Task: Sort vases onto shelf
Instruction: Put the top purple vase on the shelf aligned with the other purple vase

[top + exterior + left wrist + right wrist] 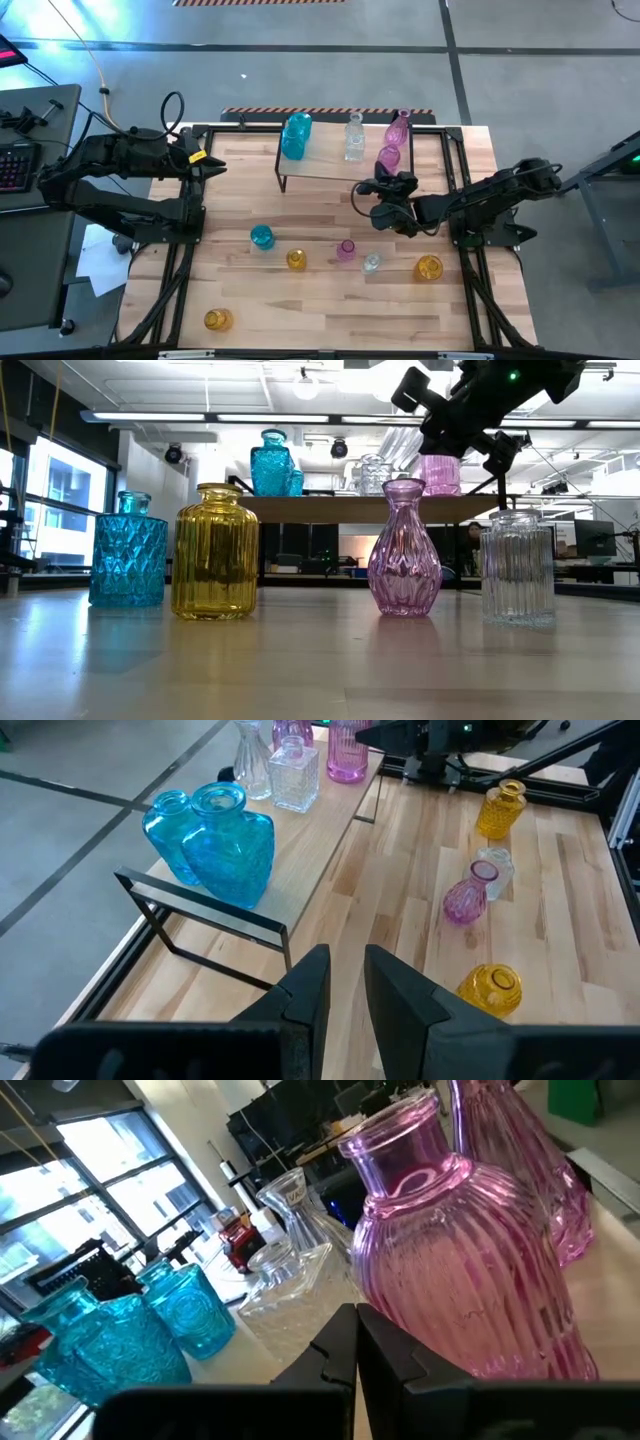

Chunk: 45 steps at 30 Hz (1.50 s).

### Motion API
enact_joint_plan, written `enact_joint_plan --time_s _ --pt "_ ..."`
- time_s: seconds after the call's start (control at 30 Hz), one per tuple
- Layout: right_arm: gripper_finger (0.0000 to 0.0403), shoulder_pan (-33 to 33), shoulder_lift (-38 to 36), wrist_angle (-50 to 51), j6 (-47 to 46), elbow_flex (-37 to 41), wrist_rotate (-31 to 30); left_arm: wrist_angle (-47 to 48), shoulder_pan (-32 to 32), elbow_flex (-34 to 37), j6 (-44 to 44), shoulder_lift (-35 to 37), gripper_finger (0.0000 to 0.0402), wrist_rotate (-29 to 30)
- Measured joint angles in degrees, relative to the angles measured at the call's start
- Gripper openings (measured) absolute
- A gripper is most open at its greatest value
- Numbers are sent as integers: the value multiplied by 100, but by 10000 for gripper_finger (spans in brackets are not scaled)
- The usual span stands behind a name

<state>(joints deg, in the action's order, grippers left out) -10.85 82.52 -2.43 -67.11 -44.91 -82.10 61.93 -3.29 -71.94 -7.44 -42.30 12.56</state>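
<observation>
tall pink vase [560, 1170] cut off, shelf [400, 508] legs hidden

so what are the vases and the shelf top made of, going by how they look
The vases, like the pink ribbed vase and the yellow jar, look like tinted glass: glossy and see-through, with moulded ribs. Plastic can't be ruled out. The shelf top looks like pale, matte wood with faint grain, on thin black legs, probably metal.

Bright overhead ceiling lights [300, 388], window [90, 1170] glare; soft tabletop [320, 660] reflections, blurred foreground
</observation>
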Motion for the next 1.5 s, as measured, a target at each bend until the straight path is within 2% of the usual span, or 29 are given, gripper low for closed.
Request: enact_joint_plan --time_s 1.07,1.27,1.5 --pt "0 341 0 6 935 0 -206 142 2 0 -153 0 58 -46" --pt "0 341 -2 3 1048 0 -597 142 2 0 -158 0 58 -46" --pt "0 314 -4 -264 1088 -1 -619 142 0 0 -299 1 58 -85"
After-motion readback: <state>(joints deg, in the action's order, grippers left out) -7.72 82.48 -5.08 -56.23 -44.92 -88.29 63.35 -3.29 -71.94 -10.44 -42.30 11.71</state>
